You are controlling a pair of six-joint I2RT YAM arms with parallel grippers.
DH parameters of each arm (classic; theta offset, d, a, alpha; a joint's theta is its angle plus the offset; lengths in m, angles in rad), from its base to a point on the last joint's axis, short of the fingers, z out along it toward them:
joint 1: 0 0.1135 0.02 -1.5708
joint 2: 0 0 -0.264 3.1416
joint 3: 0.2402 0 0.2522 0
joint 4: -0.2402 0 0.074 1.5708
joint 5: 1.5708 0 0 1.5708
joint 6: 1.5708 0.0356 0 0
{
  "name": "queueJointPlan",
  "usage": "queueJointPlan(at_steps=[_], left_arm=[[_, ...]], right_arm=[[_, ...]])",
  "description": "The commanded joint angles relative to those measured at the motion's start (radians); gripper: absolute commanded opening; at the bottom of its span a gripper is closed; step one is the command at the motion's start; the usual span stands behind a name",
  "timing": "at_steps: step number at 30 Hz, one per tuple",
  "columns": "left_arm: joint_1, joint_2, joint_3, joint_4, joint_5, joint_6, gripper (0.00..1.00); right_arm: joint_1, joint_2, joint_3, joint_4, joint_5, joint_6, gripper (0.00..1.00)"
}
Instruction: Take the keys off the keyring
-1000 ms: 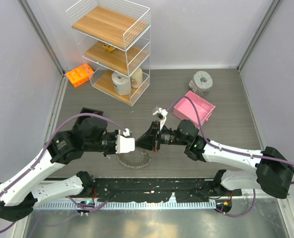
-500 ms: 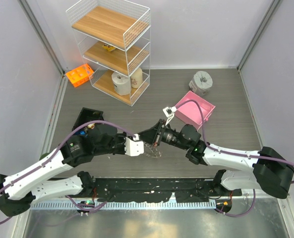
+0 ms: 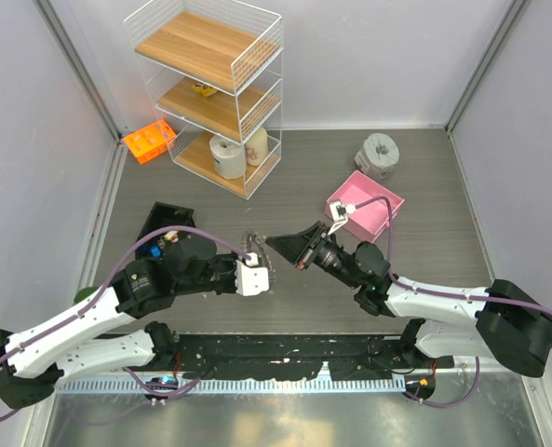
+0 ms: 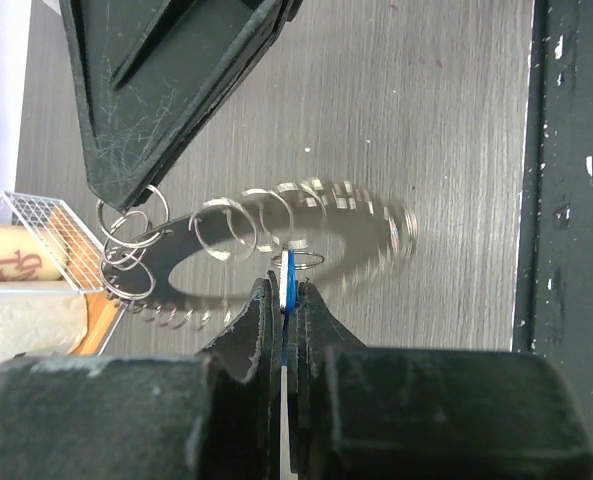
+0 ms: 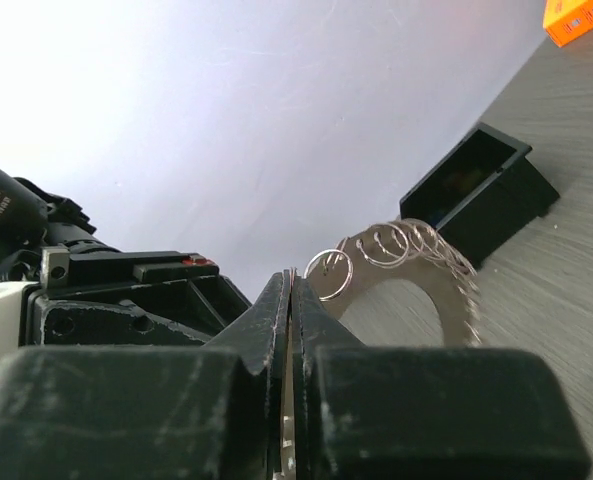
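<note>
Held clear of the table [image 3: 443, 186], the keyring [image 3: 259, 253] is strung between two arms near the middle of the workspace, its small silver rings [image 4: 361, 205] fanned along the wire and blurred in the left wrist view. The blue-headed key [image 4: 289, 266] is pinched edge-on in the left gripper [image 4: 288, 300], whose fingers are drawn in until only the key's thickness parts them. Opposite, the right gripper [image 5: 290, 285] is closed to a slit on the ring's rim, where a cluster of small split rings [image 4: 126, 250] dangles just below its tip. A black box [image 5: 476, 185] sits on the table beyond, and a pink tray [image 3: 367, 207] lies well apart. Both holds are on thin, slick metal, so a straight pull apart would likely drag the ring from the right gripper or slide the blue key out of the left pads, dropping the whole bunch. The key probably has to be worked round its coil; force without that turn risks spreading the wire or snagging the crowded neighbouring rings
</note>
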State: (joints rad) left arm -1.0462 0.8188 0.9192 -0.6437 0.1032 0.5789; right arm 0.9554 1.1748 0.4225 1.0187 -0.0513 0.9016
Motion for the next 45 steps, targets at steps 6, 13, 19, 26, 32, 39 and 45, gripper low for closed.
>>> queueJointPlan(at_steps=[6, 13, 19, 26, 32, 39, 45], left_arm=[[0.028, -0.024, 0.03, 0.029, -0.075, -0.206, 0.0], [0.254, 0.012, 0.047, -0.045, -0.223, -0.653, 0.0], [0.589, 0.147, 0.063, -0.116, -0.192, -0.798, 0.0], [0.787, 0.23, 0.058, -0.021, -0.384, -0.804, 0.0], [0.879, 0.362, 0.124, -0.001, -0.428, -0.769, 0.0], [0.922, 0.409, 0.202, -0.073, -0.358, -0.8, 1.0], [0.922, 0.284, 0.199, -0.16, -0.212, -0.829, 1.0]], right_arm=[[-0.001, -0.125, -0.01, 0.019, 0.098, -0.1, 0.05], [-0.001, -0.39, -0.027, -0.325, 0.243, -0.338, 0.05], [-0.001, -0.569, -0.022, -0.52, 0.291, -0.438, 0.05], [-0.001, -0.644, 0.027, -0.657, 0.263, -0.507, 0.05], [0.0, -0.636, 0.059, -0.697, 0.237, -0.533, 0.06], [-0.003, -0.526, 0.169, -0.839, 0.317, -0.589, 0.05], [-0.05, -0.361, 0.245, -0.888, 0.295, -0.609, 0.05]])
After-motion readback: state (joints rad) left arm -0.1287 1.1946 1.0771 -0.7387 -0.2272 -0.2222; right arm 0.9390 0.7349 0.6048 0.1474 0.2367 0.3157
